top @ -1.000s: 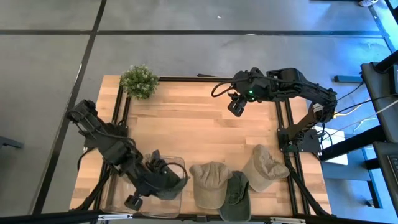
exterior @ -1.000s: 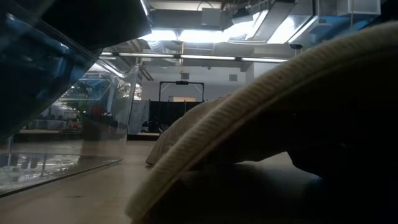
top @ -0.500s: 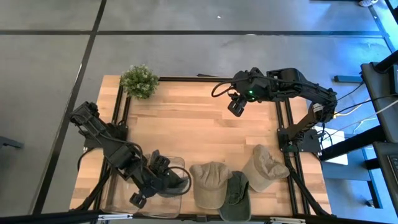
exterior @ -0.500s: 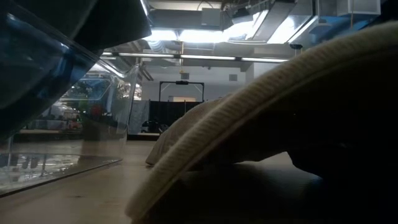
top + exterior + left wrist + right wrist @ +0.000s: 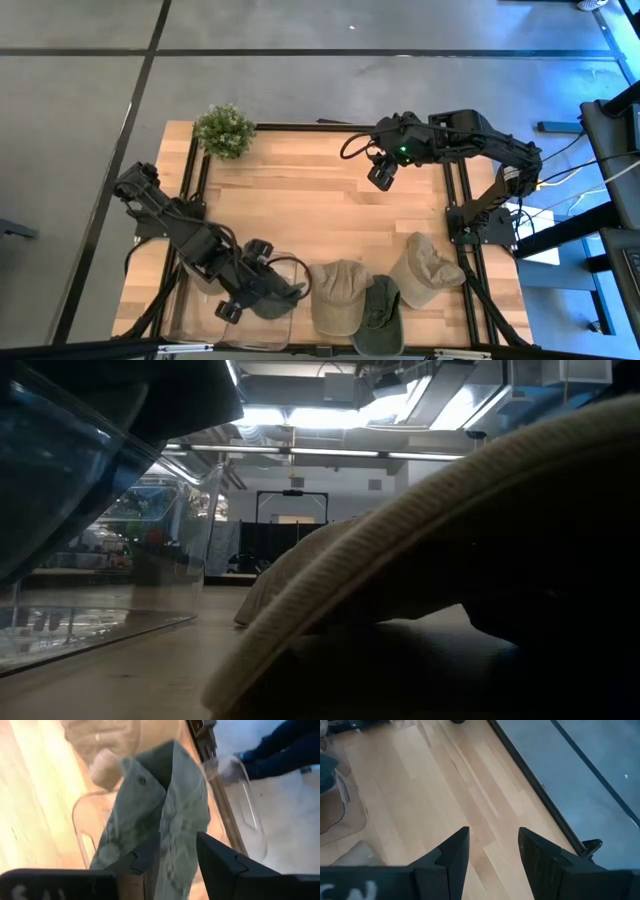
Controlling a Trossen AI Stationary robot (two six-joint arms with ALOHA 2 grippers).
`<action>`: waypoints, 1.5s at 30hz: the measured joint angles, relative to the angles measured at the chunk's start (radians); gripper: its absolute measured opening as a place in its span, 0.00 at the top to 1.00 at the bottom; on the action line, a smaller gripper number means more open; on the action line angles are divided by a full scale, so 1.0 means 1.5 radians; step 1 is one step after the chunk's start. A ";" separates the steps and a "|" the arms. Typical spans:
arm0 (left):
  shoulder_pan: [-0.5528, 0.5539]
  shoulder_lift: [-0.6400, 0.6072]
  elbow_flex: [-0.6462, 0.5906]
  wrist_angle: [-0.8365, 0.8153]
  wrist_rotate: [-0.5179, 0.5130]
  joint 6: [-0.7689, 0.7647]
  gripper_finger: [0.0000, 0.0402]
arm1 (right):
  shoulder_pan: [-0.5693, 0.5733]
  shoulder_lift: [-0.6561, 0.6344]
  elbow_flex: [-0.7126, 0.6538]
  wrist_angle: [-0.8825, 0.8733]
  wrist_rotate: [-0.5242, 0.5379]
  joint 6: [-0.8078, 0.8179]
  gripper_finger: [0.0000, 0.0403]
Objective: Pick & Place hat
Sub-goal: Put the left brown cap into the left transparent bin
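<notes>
left hand (image 5: 172, 865) astride grey-green hat (image 5: 165, 815), clear bin (image 5: 275, 325)

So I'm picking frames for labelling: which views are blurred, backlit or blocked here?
High view: even light, sharp. Low view: mostly blocked by a tan hat brim close to the lens, dark against bright ceiling lights; clear bin wall reflects blue. Left wrist view: the grey-green hat between the left gripper fingers is soft. Right wrist view: sharp, bare tabletop.
</notes>
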 joint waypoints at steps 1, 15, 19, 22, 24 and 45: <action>0.004 -0.005 0.000 -0.009 0.005 0.001 0.69 | 0.000 0.000 0.000 0.000 0.000 0.000 0.58; 0.040 -0.190 -0.009 0.170 -0.149 0.112 0.69 | 0.073 -0.009 -0.051 -0.053 -0.124 0.100 0.58; 0.068 -0.238 -0.059 0.273 -0.091 0.188 0.68 | 0.146 -0.033 -0.155 -0.028 -0.099 0.165 0.58; 0.107 -0.273 -0.120 0.317 -0.050 0.210 0.68 | 0.192 -0.062 -0.239 0.015 -0.112 0.219 0.58; 0.138 -0.299 -0.170 0.337 -0.037 0.206 0.68 | 0.213 -0.089 -0.295 0.072 -0.133 0.255 0.58; 0.194 -0.390 -0.382 0.530 -0.049 0.107 0.68 | 0.220 -0.148 -0.860 0.727 -0.369 0.489 0.58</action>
